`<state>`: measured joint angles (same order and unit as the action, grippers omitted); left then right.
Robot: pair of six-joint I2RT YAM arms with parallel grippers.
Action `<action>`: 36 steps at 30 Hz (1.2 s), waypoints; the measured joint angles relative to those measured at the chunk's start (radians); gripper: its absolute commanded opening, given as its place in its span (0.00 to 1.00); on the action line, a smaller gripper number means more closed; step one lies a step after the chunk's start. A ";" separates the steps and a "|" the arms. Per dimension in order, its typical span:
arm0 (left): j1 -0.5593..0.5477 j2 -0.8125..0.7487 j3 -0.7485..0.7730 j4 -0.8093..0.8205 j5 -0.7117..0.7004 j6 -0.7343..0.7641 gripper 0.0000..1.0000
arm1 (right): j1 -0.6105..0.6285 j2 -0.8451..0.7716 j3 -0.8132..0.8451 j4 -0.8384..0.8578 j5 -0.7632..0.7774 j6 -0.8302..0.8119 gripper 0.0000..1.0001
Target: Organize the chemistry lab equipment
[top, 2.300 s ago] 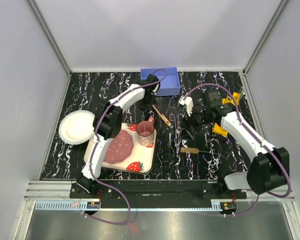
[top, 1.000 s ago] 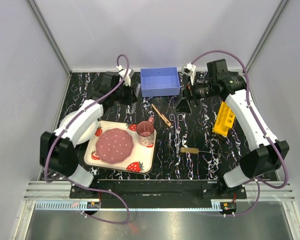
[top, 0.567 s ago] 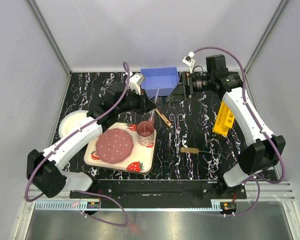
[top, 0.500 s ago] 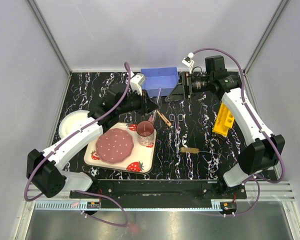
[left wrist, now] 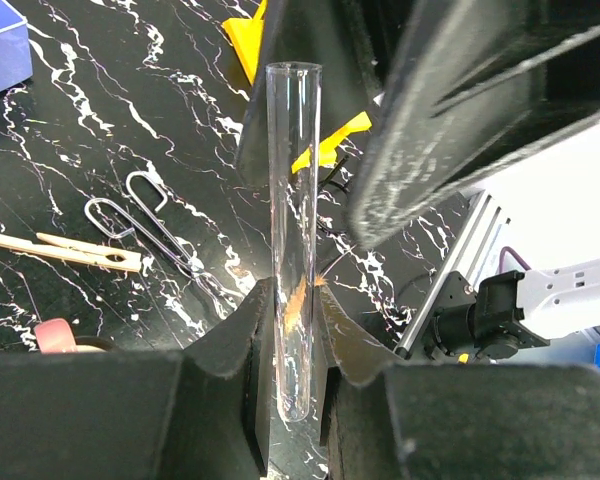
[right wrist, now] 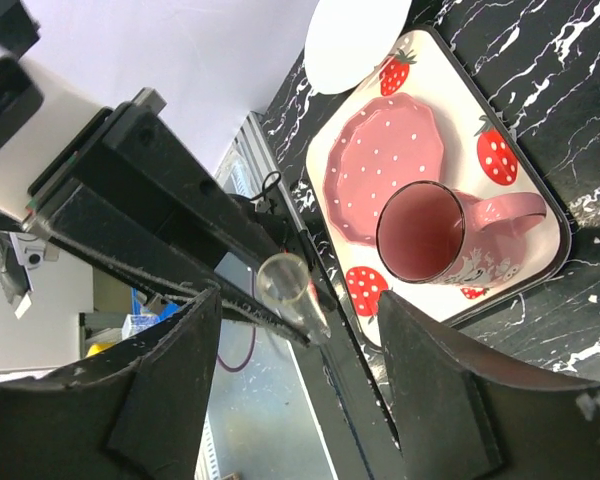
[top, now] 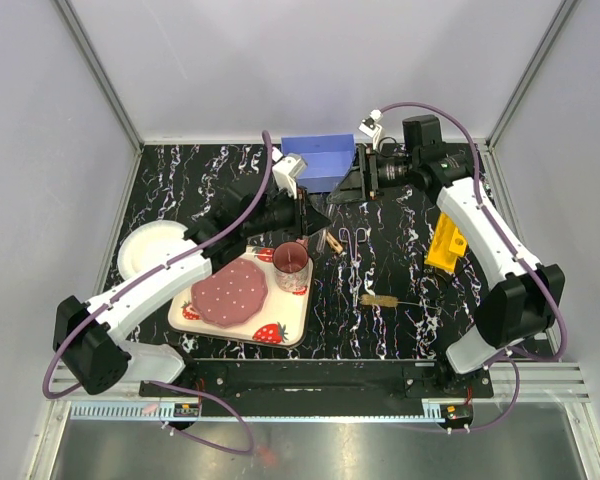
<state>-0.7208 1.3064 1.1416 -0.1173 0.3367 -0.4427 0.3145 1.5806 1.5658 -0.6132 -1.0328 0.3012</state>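
Observation:
My left gripper (top: 318, 215) (left wrist: 293, 292) is shut on a clear glass test tube (left wrist: 292, 200) and holds it in the air above the table's middle. My right gripper (top: 343, 187) (right wrist: 300, 298) is open and faces it. The tube's open mouth (right wrist: 284, 277) lies between the right fingers without touching them. On the table lie the tan wooden clamp (top: 330, 240) (left wrist: 65, 252), the metal forceps (top: 355, 243) (left wrist: 155, 230) and the bristle brush (top: 380, 300). The yellow holed rack (top: 447, 243) lies at the right.
A blue bin (top: 320, 160) stands at the back, just behind both grippers. The strawberry tray (top: 280, 335) holds a pink plate (top: 230, 290) and a cup (top: 292, 265) right below the left gripper. A white bowl (top: 145, 255) sits at the left.
My left arm has risen and moved a little to the right with the tube in it. My right gripper has moved left toward the blue bin, so the two grippers now meet.

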 measured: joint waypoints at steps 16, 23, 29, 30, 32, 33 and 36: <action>-0.035 0.005 0.000 -0.017 -0.042 -0.001 0.23 | 0.005 0.018 -0.006 0.007 0.017 -0.003 0.25; -0.039 0.004 0.000 -0.026 -0.058 -0.014 0.69 | 0.007 -0.011 -0.031 -0.013 0.087 -0.078 0.24; -0.038 -0.053 -0.009 -0.066 -0.089 -0.026 0.99 | -0.013 -0.083 -0.039 -0.045 0.149 -0.150 0.24; -0.035 -0.078 -0.015 -0.076 -0.103 -0.026 0.99 | -0.021 -0.097 -0.040 -0.050 0.158 -0.161 0.23; -0.025 -0.138 -0.027 -0.092 -0.125 -0.024 0.99 | -0.058 -0.138 -0.047 -0.064 0.180 -0.190 0.23; -0.013 -0.166 -0.035 -0.098 -0.133 -0.022 0.99 | -0.083 -0.160 -0.052 -0.072 0.196 -0.205 0.24; 0.053 -0.256 -0.065 -0.136 -0.141 -0.017 0.99 | -0.159 -0.226 -0.074 -0.088 0.248 -0.253 0.24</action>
<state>-0.6674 1.0504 1.0767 -0.2531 0.1959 -0.4595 0.1555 1.3544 1.4921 -0.7013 -0.7845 0.0483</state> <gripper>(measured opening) 0.983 0.261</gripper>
